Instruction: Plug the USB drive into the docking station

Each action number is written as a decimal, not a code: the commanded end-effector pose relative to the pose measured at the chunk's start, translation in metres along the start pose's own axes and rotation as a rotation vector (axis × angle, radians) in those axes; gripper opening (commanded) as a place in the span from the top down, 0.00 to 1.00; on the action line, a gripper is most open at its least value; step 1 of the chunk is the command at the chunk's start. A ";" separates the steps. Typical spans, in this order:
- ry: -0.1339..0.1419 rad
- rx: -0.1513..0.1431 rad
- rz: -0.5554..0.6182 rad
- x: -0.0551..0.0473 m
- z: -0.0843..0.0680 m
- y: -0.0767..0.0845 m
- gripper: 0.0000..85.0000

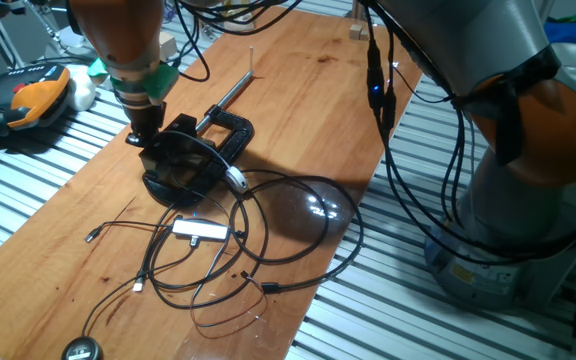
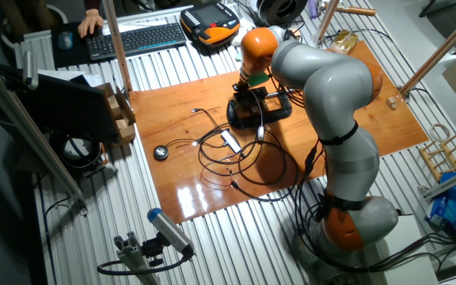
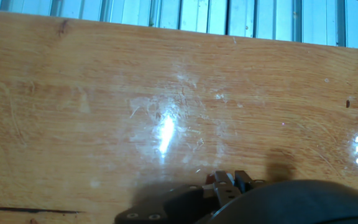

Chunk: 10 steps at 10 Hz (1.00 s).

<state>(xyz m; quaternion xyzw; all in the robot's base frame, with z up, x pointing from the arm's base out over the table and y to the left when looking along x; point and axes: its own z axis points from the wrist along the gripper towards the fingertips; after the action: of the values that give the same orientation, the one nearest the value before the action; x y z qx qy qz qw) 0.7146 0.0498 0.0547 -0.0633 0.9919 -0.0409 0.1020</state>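
- Wooden board (image 1: pixel 298 90) lay over a slatted metal bench, with a keyboard (image 2: pixel 133 37) and an orange-and-black handset (image 1: pixel 30 95) beyond its far edge.
- About midway along the board's left edge sat a small round puck (image 1: pixel 81 349) on a thin lead.
- Toward the middle of the board a flat silver adapter (image 1: pixel 200 229) rested among loops of black cable (image 1: pixel 298 215).
- Just behind those loops stood the docking station (image 1: pixel 180 168), black and boxy on a rounded base, near the board's far edge; its thin wires ran out toward the front edge, so that side faced the cables.
- Touching its right side was a black clamp (image 1: pixel 230 128) whose metal rod (image 1: pixel 230 93) pointed right, along the far edge.
- The gripper (image 1: pixel 146 128) hung directly above the docking station's left rear edge, fingers pointing straight down, seemingly touching it.
- Whether its fingers were closed on a USB drive I could not tell; no drive was visible.
- The hand view showed bare wood with the gripper's own dark parts at the bottom edge; the port probably lay just below the fingers.
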 end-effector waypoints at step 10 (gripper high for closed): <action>-0.008 -0.014 0.037 -0.007 -0.038 -0.009 1.00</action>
<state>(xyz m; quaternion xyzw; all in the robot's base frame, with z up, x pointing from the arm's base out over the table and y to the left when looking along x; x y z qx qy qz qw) 0.7139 0.0444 0.0948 -0.0460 0.9928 -0.0307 0.1060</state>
